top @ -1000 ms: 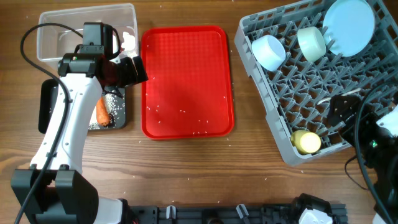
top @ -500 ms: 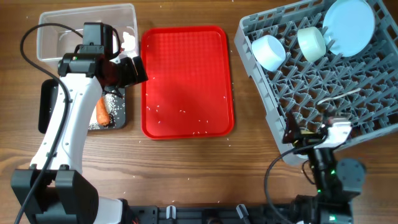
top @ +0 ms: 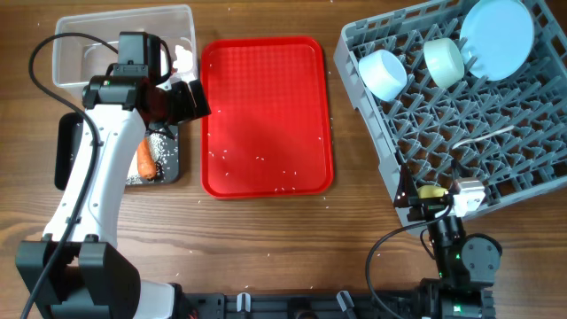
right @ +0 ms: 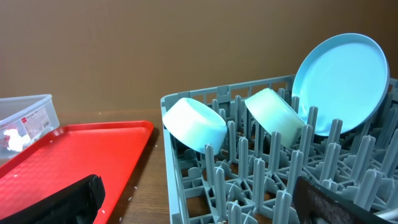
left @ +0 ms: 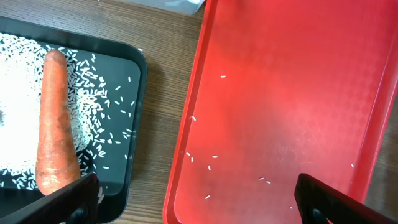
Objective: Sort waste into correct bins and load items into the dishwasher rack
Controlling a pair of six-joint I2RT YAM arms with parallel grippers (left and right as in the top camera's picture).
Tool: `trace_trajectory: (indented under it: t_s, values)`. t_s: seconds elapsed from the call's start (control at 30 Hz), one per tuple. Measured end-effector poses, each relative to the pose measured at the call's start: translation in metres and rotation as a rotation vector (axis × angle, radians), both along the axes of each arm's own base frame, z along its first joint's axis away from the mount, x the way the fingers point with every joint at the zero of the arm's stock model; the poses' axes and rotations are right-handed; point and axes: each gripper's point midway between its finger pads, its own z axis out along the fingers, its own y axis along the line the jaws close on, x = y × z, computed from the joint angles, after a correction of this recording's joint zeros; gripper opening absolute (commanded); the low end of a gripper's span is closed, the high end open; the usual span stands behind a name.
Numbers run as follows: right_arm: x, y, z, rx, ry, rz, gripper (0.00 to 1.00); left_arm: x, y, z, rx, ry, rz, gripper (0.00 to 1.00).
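**Sorting waste and loading the rack: both grippers open and empty**

Flat red plastic serving tray (top: pixel 266 89) lies mid-table and serves as the landmark. Just beside its left rim, across a strip of bare wood, is the shallow black rectangular tray (top: pixel 66 151). This holds the orange carrot (top: pixel 146 158), which lies crosswise on a bed of white rice grains (top: pixel 164 144). A few stray grains also dot the red tray's near half.

Off the red tray's far left corner stands the clear plastic rectangular tub (top: pixel 71 31). Something white lies at its tray-side end, too hidden to identify.

Left gripper (top: pixel 182 99) hovers at the red tray's left rim. In the wrist view its fingers (left: pixel 68 199) stand wide apart with nothing between them.

Right of the red tray sits the large square grey plastic dishwasher rack (top: pixel 425 124) with its grid of upright pegs. The following are propped on edge along its far side:
- Pale blue bowl (top: pixel 383 73), nearest the red tray.
- Pale green bowl (top: pixel 445 60).
- Round pale blue plate (top: pixel 496 37), farthest from the tray.

White spoon (top: pixel 483 135) lies across the pegs. Small yellow cup (top: pixel 431 190) shows at the rack's near corner, partly hidden by the right gripper (top: pixel 425 206). That gripper's fingers (right: pixel 62 202) are likewise spread, holding nothing.
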Motion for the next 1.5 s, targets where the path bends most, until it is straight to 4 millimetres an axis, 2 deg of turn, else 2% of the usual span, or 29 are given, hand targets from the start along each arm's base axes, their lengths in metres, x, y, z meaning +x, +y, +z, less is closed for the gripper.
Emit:
trace_trajectory:
  t_s: [0.33, 0.5, 0.57, 0.6, 0.63, 0.7, 0.73, 0.77, 0.8, 0.83, 0.93, 1.07, 1.23, 1.4, 1.5]
  values:
    - [0.0, 0.0, 0.0, 0.0, 0.0, 0.0, 1.0, 0.001, 0.001, 0.0, 0.007, -0.004, 0.003, 1.0]
    - [0.0, 0.0, 0.0, 0.0, 0.0, 0.0, 1.0, 0.016, 0.003, 0.008, 0.018, -0.081, 0.009, 1.0]
    - [0.0, 0.0, 0.0, 0.0, 0.0, 0.0, 1.0, 0.037, 0.002, 0.027, 0.01, -0.23, 0.011, 1.0]
    - [0.0, 0.0, 0.0, 0.0, 0.0, 0.0, 1.0, 0.047, 0.002, 0.047, 0.003, -0.371, 0.012, 1.0]
    - [0.0, 0.0, 0.0, 0.0, -0.001, 0.0, 1.0, 0.048, 0.002, 0.065, -0.001, -0.475, 0.013, 1.0]
    - [0.0, 0.0, 0.001, 0.0, -0.002, 0.0, 1.0, 0.029, 0.004, 0.101, -0.012, -0.675, 0.018, 1.0]
    - [0.0, 0.0, 0.001, 0.0, -0.002, 0.0, 1.0, 0.007, 0.009, 0.115, -0.015, -0.777, 0.027, 1.0]
    - [0.0, 0.0, 0.001, 0.0, -0.005, -0.001, 1.0, -0.006, 0.013, 0.119, -0.018, -0.845, 0.033, 1.0]
    - [0.0, 0.0, 0.001, -0.001, -0.005, 0.0, 1.0, -0.021, 0.016, 0.115, -0.023, -0.886, 0.036, 1.0]
    - [0.0, 0.0, 0.001, -0.001, -0.005, 0.0, 1.0, -0.037, 0.021, 0.103, -0.023, -0.899, 0.045, 1.0]
    - [0.0, 0.0, 0.001, -0.004, -0.006, 0.0, 1.0, -0.078, 0.03, 0.059, -0.022, -0.978, 0.064, 1.0]
    - [0.0, 0.0, 0.001, -0.004, -0.005, 0.0, 1.0, -0.108, 0.028, 0.038, -0.016, -1.116, 0.058, 1.0]
    - [0.0, 0.0, 0.001, -0.004, -0.005, 0.0, 1.0, -0.121, 0.028, 0.026, -0.009, -1.166, 0.063, 1.0]
    - [0.0, 0.0, 0.001, -0.004, -0.005, 0.0, 1.0, -0.13, 0.02, 0.005, -0.025, -1.114, 0.042, 1.0]
    - [0.0, 0.0, 0.001, -0.004, -0.005, 0.0, 1.0, -0.13, 0.017, 0.004, -0.032, -1.11, 0.03, 1.0]
